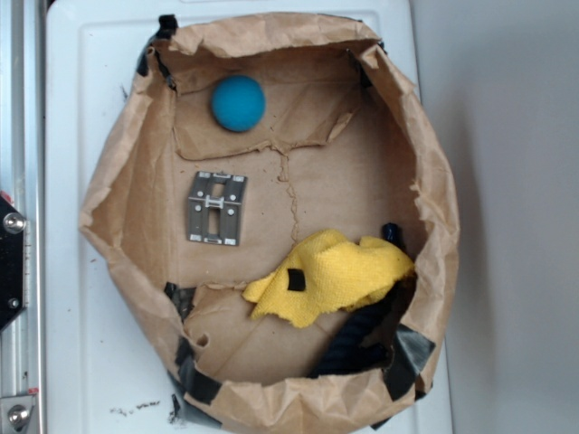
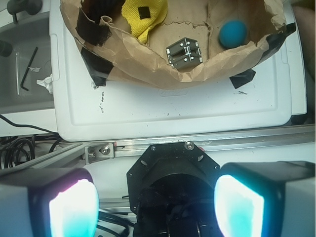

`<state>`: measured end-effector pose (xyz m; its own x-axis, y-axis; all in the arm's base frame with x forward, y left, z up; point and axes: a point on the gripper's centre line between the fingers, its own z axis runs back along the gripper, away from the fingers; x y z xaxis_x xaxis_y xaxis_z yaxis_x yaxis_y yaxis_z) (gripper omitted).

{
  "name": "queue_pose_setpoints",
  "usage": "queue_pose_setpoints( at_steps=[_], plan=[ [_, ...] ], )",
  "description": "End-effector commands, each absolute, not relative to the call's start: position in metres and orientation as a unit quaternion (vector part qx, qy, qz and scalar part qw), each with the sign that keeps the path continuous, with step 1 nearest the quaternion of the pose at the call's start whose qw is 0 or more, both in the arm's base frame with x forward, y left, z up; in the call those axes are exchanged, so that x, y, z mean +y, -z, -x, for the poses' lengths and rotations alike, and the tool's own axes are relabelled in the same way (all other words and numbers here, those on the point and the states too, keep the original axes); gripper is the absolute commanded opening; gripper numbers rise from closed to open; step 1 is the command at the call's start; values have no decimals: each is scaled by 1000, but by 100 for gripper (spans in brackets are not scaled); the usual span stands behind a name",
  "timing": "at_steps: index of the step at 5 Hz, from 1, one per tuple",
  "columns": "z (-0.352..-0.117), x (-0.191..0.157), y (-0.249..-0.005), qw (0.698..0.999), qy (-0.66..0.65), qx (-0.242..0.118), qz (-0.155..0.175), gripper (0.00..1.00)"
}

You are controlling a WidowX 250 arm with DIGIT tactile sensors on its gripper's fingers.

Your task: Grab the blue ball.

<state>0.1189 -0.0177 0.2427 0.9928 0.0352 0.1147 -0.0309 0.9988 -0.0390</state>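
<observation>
Two glowing finger pads (image 2: 73,207) at the bottom of the wrist view, nearest the lens, one at each lower corner, pale cyan with a pink edge on the left one. Gripper (image 2: 155,207) spread wide, nothing between the pads, only the black round mount (image 2: 173,173) behind. Beyond that, a metal rail (image 2: 237,140) with screws, running across the frame. Past the rail, a white plastic tray (image 2: 173,111), scuffed with small dark marks. On the tray, a crumpled brown paper bag (image 1: 122,181) rolled down into a shallow bowl, held at its rim by strips of black tape (image 1: 407,357).

Inside the bag:
- blue ball (image 1: 239,102) on the cardboard floor near the top edge in the exterior view, close to the rear wall, touching nothing else; in the wrist view at the upper right (image 2: 233,33), well apart from the gripper.
- grey metal bracket (image 1: 217,209) lying flat near the middle, just below the ball, apart from it.
- yellow cloth (image 1: 330,276) bunched toward the lower right, with a small black square patch on it, draped over a black rope-like piece (image 1: 357,330) that runs down to the bag's wall.

Left of the tray in the wrist view, a grey surface with a black hex key (image 2: 27,71) and a scrap of white paper. Loose black cables (image 2: 19,148) below that.
</observation>
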Motion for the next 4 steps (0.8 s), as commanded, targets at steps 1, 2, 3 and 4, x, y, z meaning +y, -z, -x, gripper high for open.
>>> queue_pose_setpoints(
  at_steps=[1, 2, 3, 4],
  plan=[
    [-119, -18, -243, 998, -17, -58, 19, 100],
    [-169, 1, -243, 994, -78, -82, 12, 100],
    [-217, 15, -230, 990, -120, -76, -11, 100],
    [-251, 41, -204, 967, -232, -81, -73, 100]
  ],
)
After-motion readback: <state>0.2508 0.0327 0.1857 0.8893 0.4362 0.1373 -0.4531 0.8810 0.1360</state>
